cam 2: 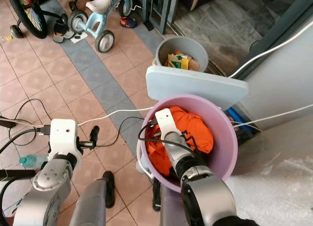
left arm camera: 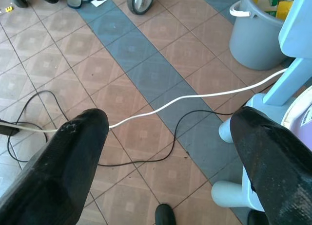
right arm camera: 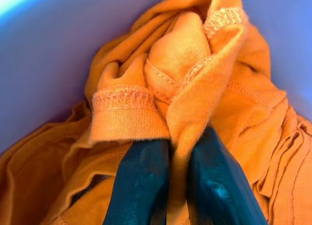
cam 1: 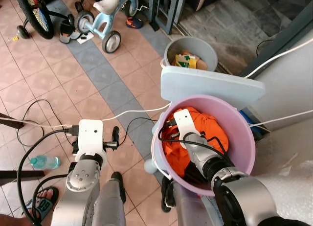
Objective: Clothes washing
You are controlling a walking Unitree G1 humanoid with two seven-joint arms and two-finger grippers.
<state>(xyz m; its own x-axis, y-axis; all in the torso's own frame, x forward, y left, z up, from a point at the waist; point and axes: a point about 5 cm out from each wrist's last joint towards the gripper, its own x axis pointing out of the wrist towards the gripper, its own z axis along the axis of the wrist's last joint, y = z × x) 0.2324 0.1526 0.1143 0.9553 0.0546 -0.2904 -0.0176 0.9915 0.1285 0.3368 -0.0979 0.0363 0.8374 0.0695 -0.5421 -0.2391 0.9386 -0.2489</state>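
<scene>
An orange garment (cam 1: 205,130) lies bunched inside a pink plastic basin (cam 1: 244,152) in front of me. My right arm reaches down into the basin, and my right gripper (right arm camera: 178,178) is shut on a fold of the orange cloth (right arm camera: 195,84). My left gripper (left arm camera: 165,152) stands open over the tiled floor to the left of the basin, with nothing between its fingers (left arm camera: 73,157).
A pale blue chair back sits just behind the basin, with a grey bucket (cam 1: 190,52) of cartons beyond it. White and black cables (cam 1: 127,116) cross the tiles. A child's tricycle (cam 1: 102,18), a bicycle wheel (cam 1: 32,11), a water bottle (cam 1: 44,162) and a person's sandalled foot (cam 1: 41,199) are at the left.
</scene>
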